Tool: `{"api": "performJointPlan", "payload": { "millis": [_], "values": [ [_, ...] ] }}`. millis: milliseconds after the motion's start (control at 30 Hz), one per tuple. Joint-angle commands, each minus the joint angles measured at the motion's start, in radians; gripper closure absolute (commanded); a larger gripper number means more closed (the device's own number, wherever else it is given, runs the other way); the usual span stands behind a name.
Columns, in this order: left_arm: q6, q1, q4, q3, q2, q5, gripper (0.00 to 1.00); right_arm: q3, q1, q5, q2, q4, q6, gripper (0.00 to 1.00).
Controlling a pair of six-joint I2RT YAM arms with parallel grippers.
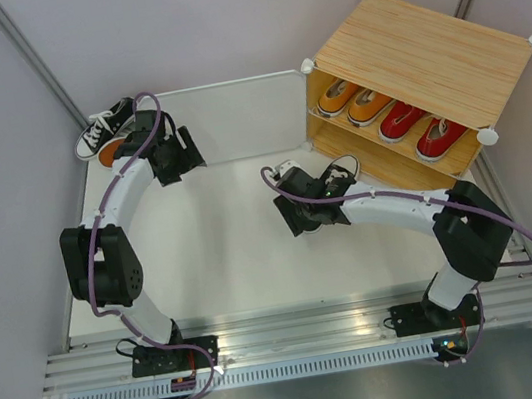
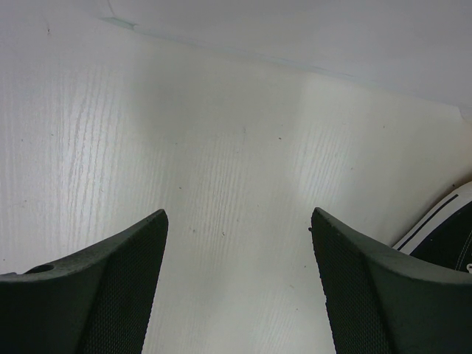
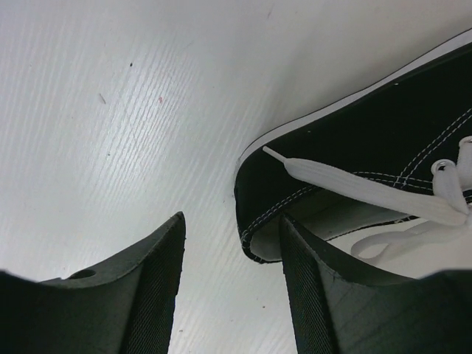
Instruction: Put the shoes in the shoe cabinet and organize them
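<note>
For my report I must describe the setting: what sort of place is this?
Probably a robot test cell, not a home: two robot arms bolted to an aluminium rail at the edge of a white table, plain walls around, and a small shoe cabinet holding sneakers.

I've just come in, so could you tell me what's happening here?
Shoes are going into a cabinet, which already holds an orange pair and a red pair. The right gripper straddles the rim of a black shoe, not yet pinching it. The left gripper hangs open beside another black shoe.
</note>
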Motion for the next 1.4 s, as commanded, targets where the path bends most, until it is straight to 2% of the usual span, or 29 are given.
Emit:
{"api": "performJointPlan", "payload": {
  "millis": [0, 333, 433, 600, 633, 700, 733, 800, 933, 967, 1167, 1367],
  "values": [
    [-0.012, 0.004, 0.027, -0.009, -0.043, 0.012, 0.18, 0.027, 0.003, -0.075, 0.006, -0.022, -0.019, 0.42],
    [-0.015, 0.004, 0.027, -0.009, -0.032, 0.016, 0.18, 0.041, -0.001, -0.066, 0.106, -0.045, -0.079, 0.43],
    [-0.018, 0.004, 0.027, -0.009, -0.018, 0.018, 0.18, 0.042, -0.006, -0.049, 0.143, -0.040, -0.102, 0.48],
    [-0.016, 0.004, 0.027, -0.010, -0.024, 0.018, 0.18, 0.076, -0.017, 0.038, 0.138, -0.086, -0.147, 0.65],
    [-0.016, 0.004, 0.027, -0.009, -0.027, 0.015, 0.18, 0.090, -0.017, 0.046, 0.132, -0.104, -0.174, 0.74],
    [-0.016, 0.004, 0.027, -0.010, -0.031, 0.009, 0.18, 0.113, -0.018, 0.091, 0.131, -0.132, -0.199, 0.81],
    [-0.015, 0.004, 0.027, -0.007, -0.031, 0.009, 0.18, 0.134, -0.020, 0.105, 0.128, -0.158, -0.226, 0.91],
    [-0.016, 0.004, 0.027, -0.007, -0.027, 0.009, 0.18, 0.154, -0.021, 0.141, 0.115, -0.181, -0.253, 0.99],
    [-0.013, 0.004, 0.027, -0.009, -0.017, 0.002, 0.17, 0.197, -0.060, 0.144, 0.068, -0.216, -0.334, 1.00],
    [-0.012, 0.004, 0.027, -0.007, -0.014, 0.002, 0.17, 0.202, -0.073, 0.120, 0.059, -0.215, -0.408, 0.99],
    [-0.010, 0.004, 0.027, -0.004, -0.015, 0.004, 0.17, 0.268, -0.233, -0.144, 0.052, -0.221, -0.568, 0.99],
    [-0.007, 0.004, 0.027, -0.006, -0.006, 0.002, 0.17, 0.344, -0.342, -0.252, 0.140, -0.183, -0.645, 0.99]
  ]
}}
